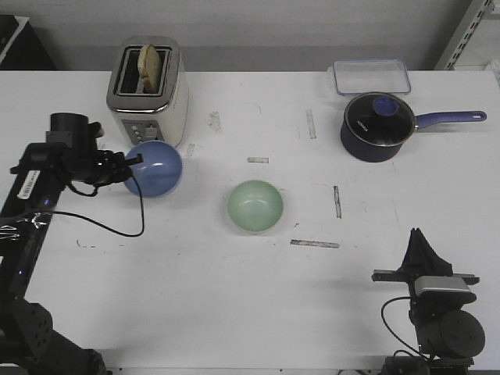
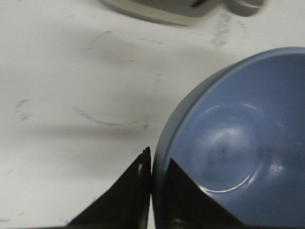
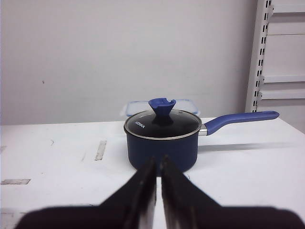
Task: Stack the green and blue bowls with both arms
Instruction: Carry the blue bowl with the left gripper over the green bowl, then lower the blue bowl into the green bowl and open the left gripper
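Front view: left gripper (image 1: 134, 164) sat at the near-left rim of the blue bowl (image 1: 155, 168), its dark body covering that edge, so the pinch itself was hard to read from here. The blue bowl stood upright, mouth up, just in front of the toaster (image 1: 147, 91), which had a slice of bread (image 1: 150, 66) in one slot. The green bowl (image 1: 255, 205) stood upright near table centre, apart from the blue one, pale mint and glossy, empty. Both round, no long axis. Right gripper (image 1: 417, 239) was parked low at the near-right corner, fingers pointing away from the robot, nothing near them. The saucepan (image 1: 377, 125) with lid sat far right, handle pointing right, a clear lidded container (image 1: 372, 76) behind it. Left wrist view: the blue bowl (image 2: 233, 138) was cut off at two edges of the frame, glossy periwinkle interior with a highlight ring. The fingers (image 2: 128, 195) straddled its rim, one outside, one inside, clamped on the wall. The toaster base was only a blurred strip at the frame edge. Right wrist view: right gripper (image 3: 158, 164) jaws were together, only a thin slit between them, holding nothing. Neither bowl was in frame, only the saucepan (image 3: 162, 143) straight ahead, container mostly hidden behind it.
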Robot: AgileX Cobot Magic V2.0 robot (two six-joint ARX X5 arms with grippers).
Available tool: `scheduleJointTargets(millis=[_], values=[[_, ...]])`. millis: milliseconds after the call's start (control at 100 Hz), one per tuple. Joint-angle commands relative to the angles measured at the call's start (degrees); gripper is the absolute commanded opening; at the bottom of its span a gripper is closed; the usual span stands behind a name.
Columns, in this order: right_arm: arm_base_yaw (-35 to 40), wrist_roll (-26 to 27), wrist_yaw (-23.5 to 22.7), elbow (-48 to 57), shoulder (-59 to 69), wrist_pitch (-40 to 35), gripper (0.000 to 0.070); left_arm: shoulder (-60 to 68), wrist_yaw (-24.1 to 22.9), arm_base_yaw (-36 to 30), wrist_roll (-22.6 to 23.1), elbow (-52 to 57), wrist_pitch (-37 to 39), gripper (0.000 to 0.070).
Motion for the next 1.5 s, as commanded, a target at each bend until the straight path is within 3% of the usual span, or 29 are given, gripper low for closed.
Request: scheduleJointTargets(millis=[0,370,580,860,910,1050,1130,1490], values=[[0.04,0.68,0.17,0.24,-0.04,0.59,0.0012,0.81,0.70,-4.04,-2.51,1.11,1.75,0.0001],[0.04,0.68,0.17,0.24,-0.04,0.59,0.0012,3.23,-0.24,-24.81,-4.33,1.11,11.54,0.0001],[0.04,0.68,0.17,0.24,-0.04,0.59,0.0012,7.06,-2.03,-29.35,-4.33,1.11,12.85,0.0001],[0.04,0.68,0.17,0.24,-0.04,0.59,0.0012,8.52,-2.01,-30.64,-4.31,1.11,12.50,0.0005],[0.04,0.68,0.17,0.24,-0.04,0.59,0.0012,8.52,-2.01,-30.73,-4.33,1.11,12.46,0.0042],[0.04,0.68,0.17,0.24,-0.04,0.59,0.0012,8.52,-1.99,-30.80,-4.26,1.11,12.15,0.0300],[0.04,0.68,0.17,0.24,-0.04,0.59,0.0012,8.52,-1.99,-30.97,-4.04,1.11,12.17,0.0372],[0.04,0.68,0.17,0.24,-0.04,0.59,0.0012,7.37,-2.01,-31.10,-3.21,1.11,12.07,0.0373]])
